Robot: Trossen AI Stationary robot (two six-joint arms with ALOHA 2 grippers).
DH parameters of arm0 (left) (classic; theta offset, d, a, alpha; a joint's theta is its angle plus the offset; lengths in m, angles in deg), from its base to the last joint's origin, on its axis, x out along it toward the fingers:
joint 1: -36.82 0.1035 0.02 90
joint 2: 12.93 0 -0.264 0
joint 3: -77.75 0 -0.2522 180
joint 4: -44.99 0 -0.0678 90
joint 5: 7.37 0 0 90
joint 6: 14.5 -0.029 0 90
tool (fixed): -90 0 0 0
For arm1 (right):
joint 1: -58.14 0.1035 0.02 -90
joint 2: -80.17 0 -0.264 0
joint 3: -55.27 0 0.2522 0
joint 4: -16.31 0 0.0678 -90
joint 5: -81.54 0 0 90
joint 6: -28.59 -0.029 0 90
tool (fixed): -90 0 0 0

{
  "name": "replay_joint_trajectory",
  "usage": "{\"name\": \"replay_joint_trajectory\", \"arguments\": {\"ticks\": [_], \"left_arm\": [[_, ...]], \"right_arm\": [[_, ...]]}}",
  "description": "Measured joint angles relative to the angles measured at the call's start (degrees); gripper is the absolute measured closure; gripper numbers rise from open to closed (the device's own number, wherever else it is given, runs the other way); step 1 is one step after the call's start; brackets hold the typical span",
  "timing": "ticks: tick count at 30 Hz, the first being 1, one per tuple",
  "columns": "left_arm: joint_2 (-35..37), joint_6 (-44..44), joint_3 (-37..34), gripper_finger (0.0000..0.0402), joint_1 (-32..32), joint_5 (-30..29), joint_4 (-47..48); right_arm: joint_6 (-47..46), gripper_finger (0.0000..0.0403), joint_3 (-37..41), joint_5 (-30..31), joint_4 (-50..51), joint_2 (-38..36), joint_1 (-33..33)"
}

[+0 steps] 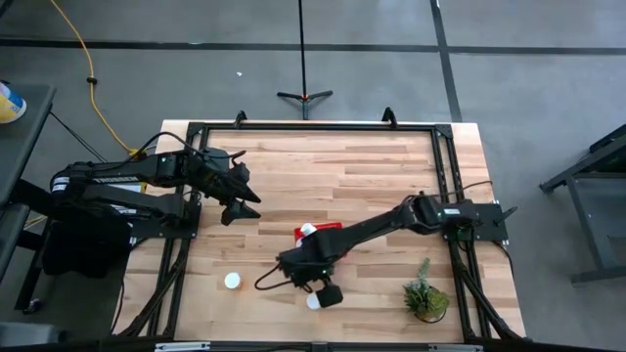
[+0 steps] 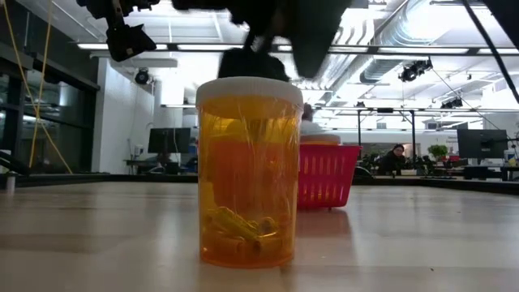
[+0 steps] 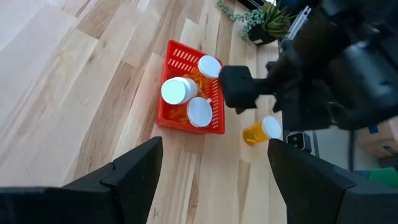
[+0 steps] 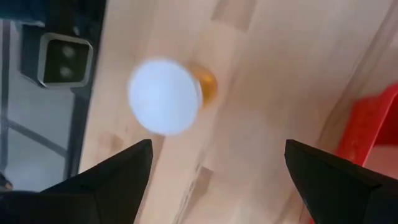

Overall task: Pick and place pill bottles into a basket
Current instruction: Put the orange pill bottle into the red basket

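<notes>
Upright pill bottle (image 2: 249, 170) stands on table (image 1: 372, 186) just beside basket (image 3: 186, 121); right gripper (image 1: 315, 286) above, jaws wide. Centre over cap, descend straight, close gently. Left gripper (image 1: 235, 196) waits, jaws wide.

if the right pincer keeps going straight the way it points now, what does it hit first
Most likely the pill bottle standing on the table: the right pincer is open and points down at its white cap, though slightly off-centre. Depth is unclear. The basket lies off to the side.
</notes>
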Motion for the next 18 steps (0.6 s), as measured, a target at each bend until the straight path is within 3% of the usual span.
{"name": "replay_joint_trajectory", "arguments": {"ticks": [7,18], "left_arm": [[0.00,-0.60,0.00,0.0076,0.02,0.04,-0.02],[0.00,-2.42,0.00,0.0076,0.00,-0.02,-0.61]], "right_arm": [[-0.49,0.0047,-10.81,1.24,5.36,3.80,0.91],[-5.03,0.0047,-10.06,0.12,4.57,3.81,3.34]]}}
